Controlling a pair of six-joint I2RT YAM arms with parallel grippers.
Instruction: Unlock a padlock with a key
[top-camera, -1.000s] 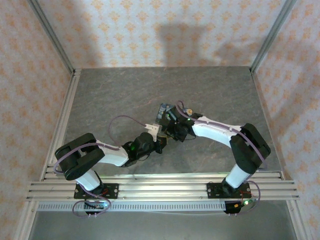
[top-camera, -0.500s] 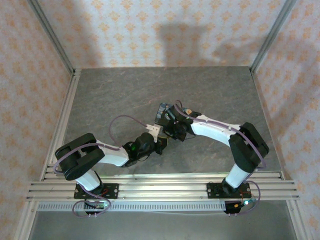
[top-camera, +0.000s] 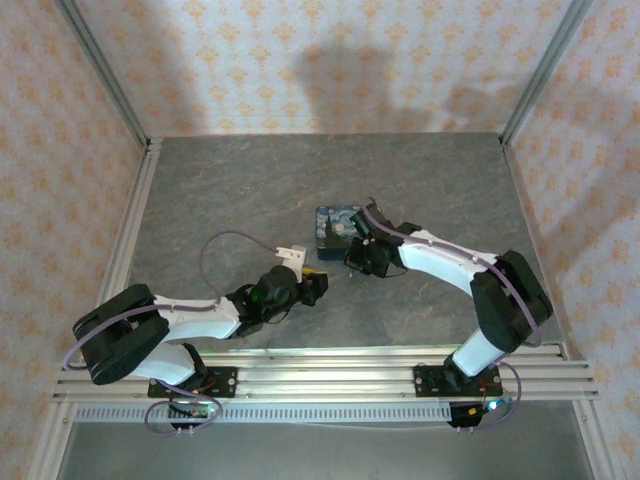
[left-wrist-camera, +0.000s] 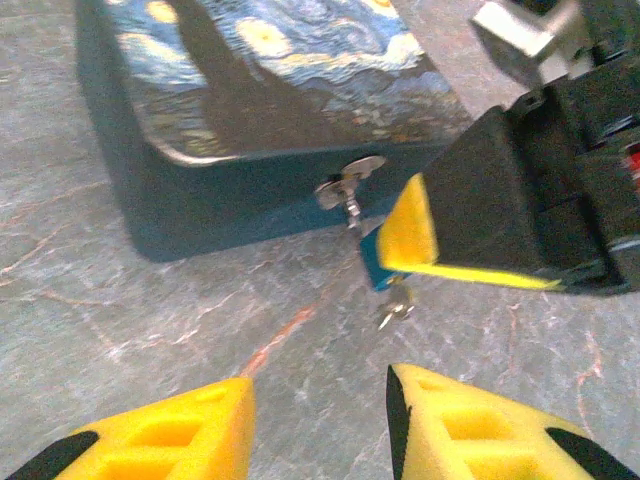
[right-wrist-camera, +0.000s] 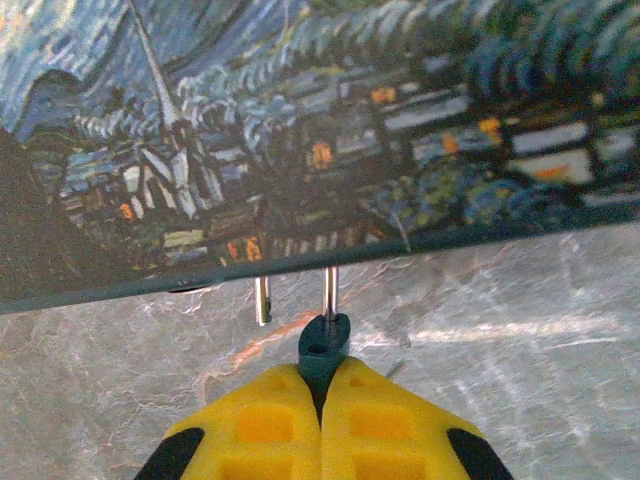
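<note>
1. The dark blue box (top-camera: 335, 222) with the swirly night-sky print sits near the middle of the grey bench (top-camera: 230, 190), and both arms reach in toward its near side.
2. The right end effector (right-wrist-camera: 323, 372) is clenched: in the right wrist view its yellow fingers (right-wrist-camera: 260, 425) are pressed together on the small teal padlock (right-wrist-camera: 322, 345), nipping it at their tips.
3. A thin metal shackle leg (right-wrist-camera: 329, 290) rises from the padlock to the lower edge of the box (right-wrist-camera: 350, 130). A second short metal leg (right-wrist-camera: 262, 300) hangs free just beside it.
4. In the left wrist view the padlock (left-wrist-camera: 372, 262) hangs just under the round metal hasp (left-wrist-camera: 350, 180) on the front wall of the box (left-wrist-camera: 200, 210), held by the right end effector (left-wrist-camera: 392, 255), which comes in from the right.
5. The key (left-wrist-camera: 394, 314) is a tiny pale sliver just below the padlock, close above the bench (left-wrist-camera: 120, 320). I cannot tell whether it sits in the keyhole or merely dangles there.
6. The left end effector (left-wrist-camera: 318, 385) is released: its two yellow fingers (left-wrist-camera: 180, 435) stand apart with bare bench between them, grasping nothing, and the key lies just beyond its fingertips.
7. From above, the left end effector (top-camera: 318, 283) is low over the bench, near the right end effector (top-camera: 352, 262) and not touching it.
</note>
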